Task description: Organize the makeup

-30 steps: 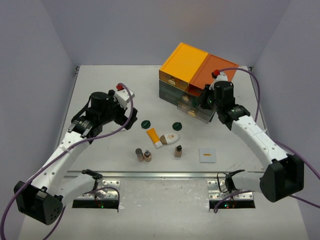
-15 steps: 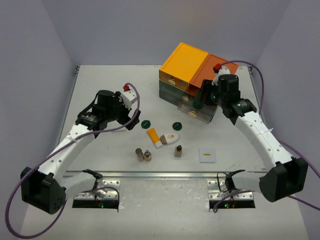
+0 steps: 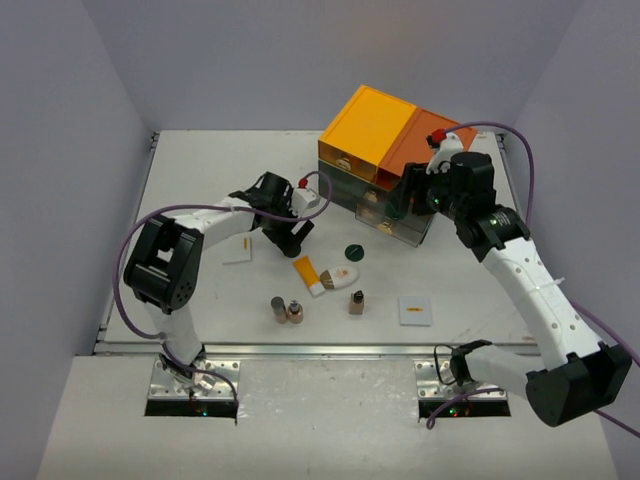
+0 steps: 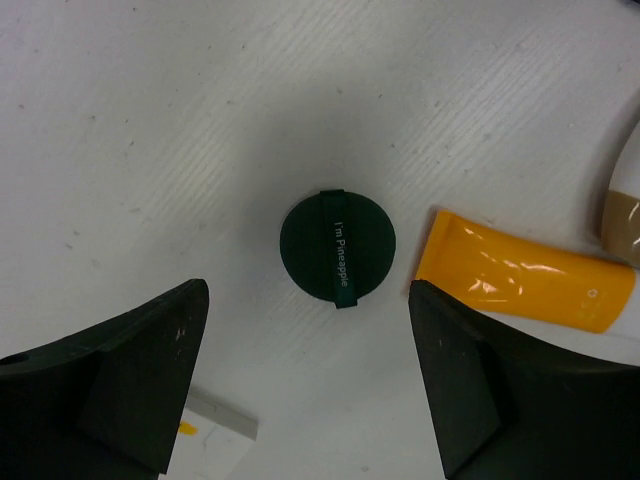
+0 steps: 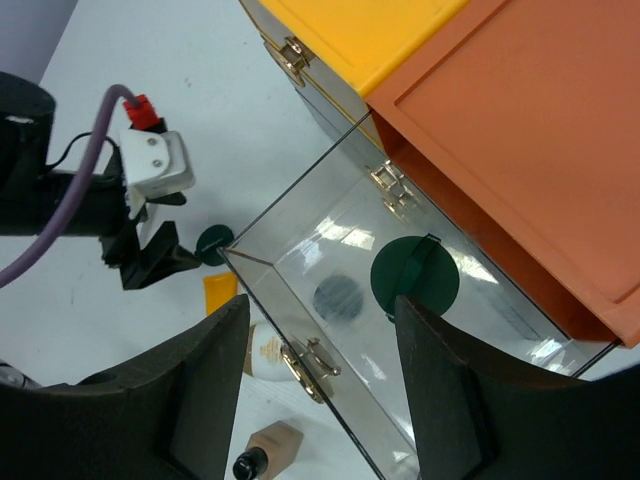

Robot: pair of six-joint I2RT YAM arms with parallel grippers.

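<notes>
My left gripper hangs open over a dark green disc lying flat on the table, a finger to either side and nearer the camera. An orange tube lies just right of that disc. From above, the left gripper covers that disc. My right gripper is open above the clear pulled-out drawer, where a second green disc lies loose. A third disc, a white oval piece, a flat white square and three brown bottles rest on the table.
The orange-topped drawer chest stands at the back right, its clear drawer sticking out toward the table's middle. Another flat white piece lies under the left forearm. Grey walls close in the table on three sides.
The left arm swung right and came down over the green disc, its jaws narrowing a little. The right gripper opened, left its disc in the drawer and drew back.
</notes>
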